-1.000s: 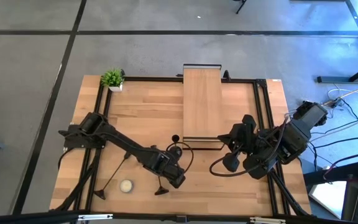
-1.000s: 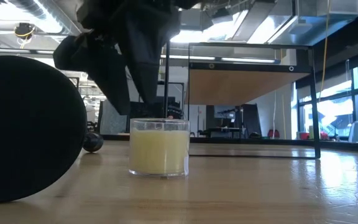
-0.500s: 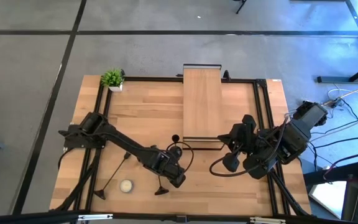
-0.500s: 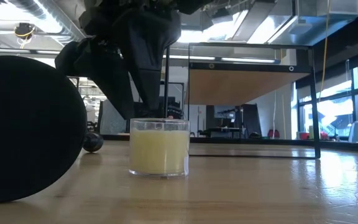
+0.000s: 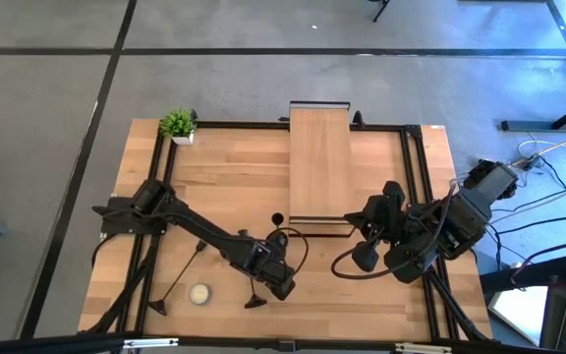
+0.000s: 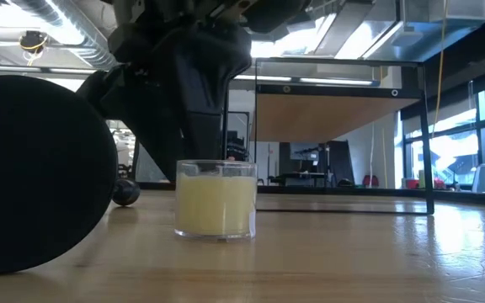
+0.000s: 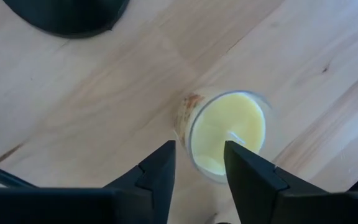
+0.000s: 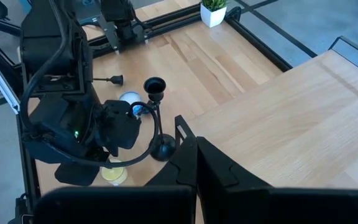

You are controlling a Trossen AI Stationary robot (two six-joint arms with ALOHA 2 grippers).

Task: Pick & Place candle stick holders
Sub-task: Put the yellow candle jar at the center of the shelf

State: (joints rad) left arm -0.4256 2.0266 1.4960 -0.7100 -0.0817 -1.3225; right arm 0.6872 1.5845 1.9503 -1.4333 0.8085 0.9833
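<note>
Candle stick holders were spread over the worktop (image 5: 224,177), none of them in a grip that I could see. The first holder (image 5: 178,277) was down flat toward the front-left corner. The second holder (image 5: 254,295) was also lying flat, close to the front edge, and the third holder (image 5: 276,218) was upright near the middle.

Your left gripper (image 7: 199,146) hung low right by the second holder, fingers apart and pinching nothing. Look at what sat beyond those fingertips, though: the yellow candle (image 7: 229,130), not a stem. I reckoned that was your first danger. If you had squeezed on that line, you could have picked up the glass candle or shoved it across the wood.

The second danger was that lying holder itself. It was a thin stem on a small round base, with the wrist crowding it. I'd have judged that a brush from a finger or the arm's cable could shift it, and it might roll off the front edge.

The third was the grip. On a stem that slim, an off-centre pinch could have let the holder swing or slip on the lift.

Your right gripper (image 8: 196,155) waited toward the right edge beside the raised wooden shelf (image 5: 319,157), fingers pressed together. It was well clear and no threat to the third holder unless you moved it.
</note>
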